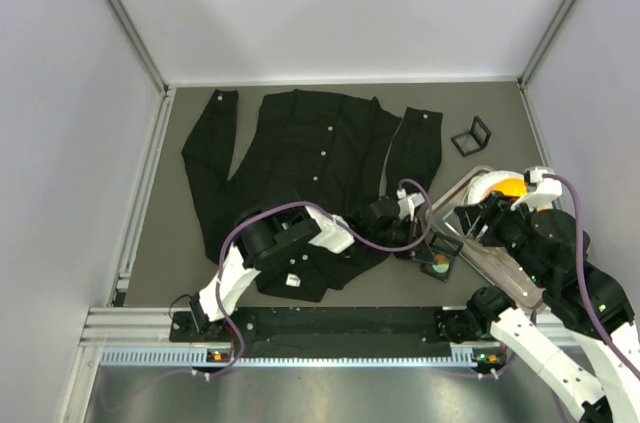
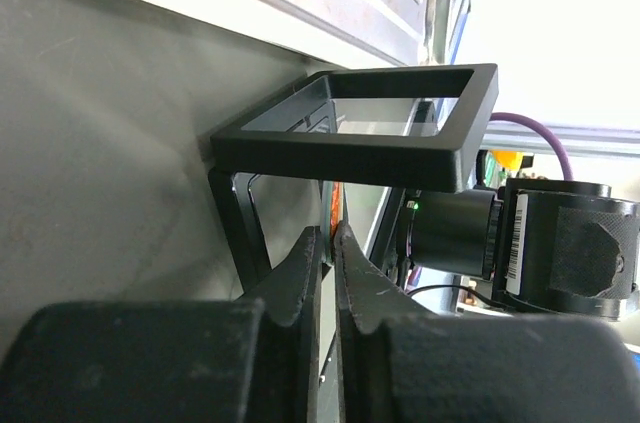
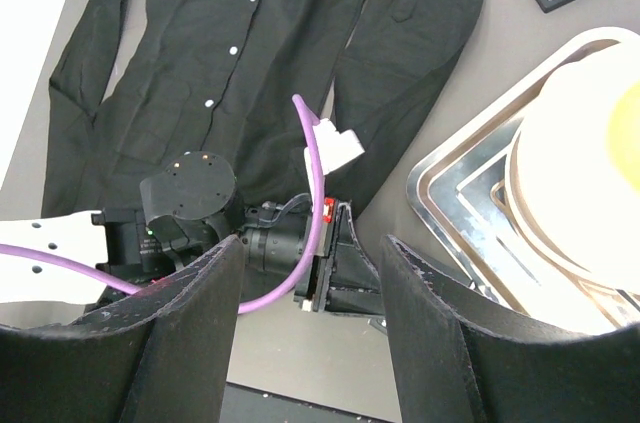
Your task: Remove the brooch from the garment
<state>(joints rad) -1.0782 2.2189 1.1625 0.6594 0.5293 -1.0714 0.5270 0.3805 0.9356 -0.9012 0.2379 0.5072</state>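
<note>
The garment point(image 1: 300, 158), a black button-up shirt, lies flat on the grey table, also shown in the right wrist view point(image 3: 250, 53). My left gripper point(image 1: 430, 251) reaches right past its shoulder to a small open black box point(image 1: 449, 261). In the left wrist view the left gripper point(image 2: 328, 235) is shut on the thin brooch point(image 2: 335, 205), seen edge-on as an orange and green sliver under the box's framed lid point(image 2: 350, 143). From above the brooch point(image 1: 438, 265) shows as a small coloured disc at the box. My right gripper point(image 3: 310, 323) hangs open above, holding nothing.
A metal tray point(image 1: 452, 205) with a white bowl point(image 1: 500, 186) sits right of the box, under my right arm. A second black box point(image 1: 471, 136) stands at the back right. The left arm's purple cable point(image 3: 305, 193) loops over the shirt's upper body.
</note>
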